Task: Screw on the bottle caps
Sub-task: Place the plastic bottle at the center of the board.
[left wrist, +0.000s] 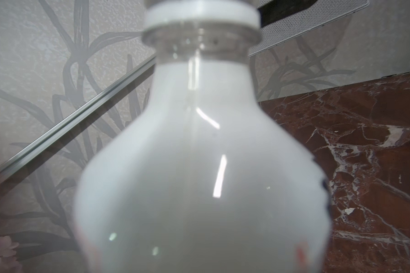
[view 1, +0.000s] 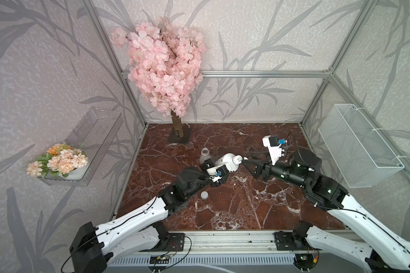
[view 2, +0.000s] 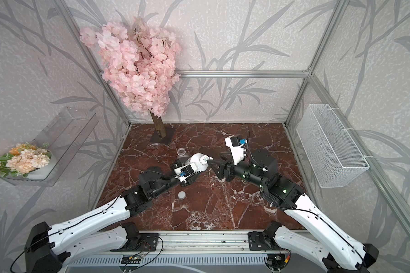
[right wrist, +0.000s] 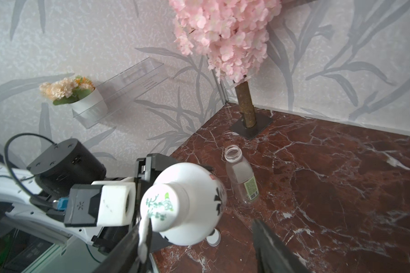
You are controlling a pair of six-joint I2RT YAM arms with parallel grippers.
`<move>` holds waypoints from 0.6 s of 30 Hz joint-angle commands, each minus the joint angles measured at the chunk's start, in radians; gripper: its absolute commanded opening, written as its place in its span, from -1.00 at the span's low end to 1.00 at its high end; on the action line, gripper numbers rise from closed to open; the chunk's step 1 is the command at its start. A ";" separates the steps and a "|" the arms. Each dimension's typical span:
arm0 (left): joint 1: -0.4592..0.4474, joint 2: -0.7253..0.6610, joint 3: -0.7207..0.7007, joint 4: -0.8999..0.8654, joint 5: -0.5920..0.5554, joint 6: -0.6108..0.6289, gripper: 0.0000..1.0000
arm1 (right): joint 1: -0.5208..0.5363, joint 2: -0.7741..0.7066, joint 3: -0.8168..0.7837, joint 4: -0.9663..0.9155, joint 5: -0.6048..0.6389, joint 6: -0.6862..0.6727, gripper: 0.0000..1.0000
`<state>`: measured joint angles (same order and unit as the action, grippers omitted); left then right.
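Plain cap (view 1: 204,195): it lies loose on the marble table (view 1: 246,208) just beside the left forearm, and you need not touch it in this step. Clear bottle (right wrist: 240,175): it stands upright with an open neck behind the work and apart from both grippers, so give it room when you swing. Left gripper (view 1: 214,168): it is clamped on the body of the white bottle (view 1: 226,160), which it holds off the table and tilted, neck toward the right arm. Hold that grip firm, since any slip lets the bottle rotate with the cap. Printed cap (right wrist: 160,208): it sits on the white bottle's neck, and the left wrist view shows its skirt down against the clear collar. Whether it is fully tight cannot be told. Right gripper (right wrist: 200,234): its jaws stand wide and hold nothing; one pad (right wrist: 143,234) appears to touch the cap's rim, the other is well apart. By my judgement a fresh bite for another turn is due. Centre the jaws on the cap, line the wrist up with the bottle's axis, close only on the cap's skirt, then twist without pushing sideways.
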<state>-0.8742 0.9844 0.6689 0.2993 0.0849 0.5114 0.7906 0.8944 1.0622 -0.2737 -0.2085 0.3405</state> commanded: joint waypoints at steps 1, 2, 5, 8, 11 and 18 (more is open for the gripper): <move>0.004 0.012 0.036 0.016 0.102 -0.097 0.13 | 0.031 0.015 0.012 0.081 0.027 -0.097 0.40; 0.004 0.012 0.038 0.015 0.106 -0.101 0.13 | 0.035 0.015 0.006 0.096 0.027 -0.099 0.40; 0.004 0.012 0.034 0.014 0.102 -0.108 0.13 | 0.038 0.011 -0.010 0.131 0.027 -0.101 0.40; 0.004 0.010 0.031 0.024 0.107 -0.125 0.14 | 0.041 0.022 -0.006 0.123 0.021 -0.101 0.38; 0.004 0.011 0.026 0.051 0.104 -0.147 0.14 | 0.062 0.039 0.001 0.105 0.035 -0.116 0.33; 0.004 0.026 0.042 0.045 0.112 -0.142 0.17 | 0.103 0.066 0.006 0.098 0.082 -0.136 0.25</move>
<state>-0.8742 1.0050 0.6708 0.3176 0.1787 0.3851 0.8822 0.9581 1.0580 -0.1913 -0.1619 0.2234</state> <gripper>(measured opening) 0.690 0.632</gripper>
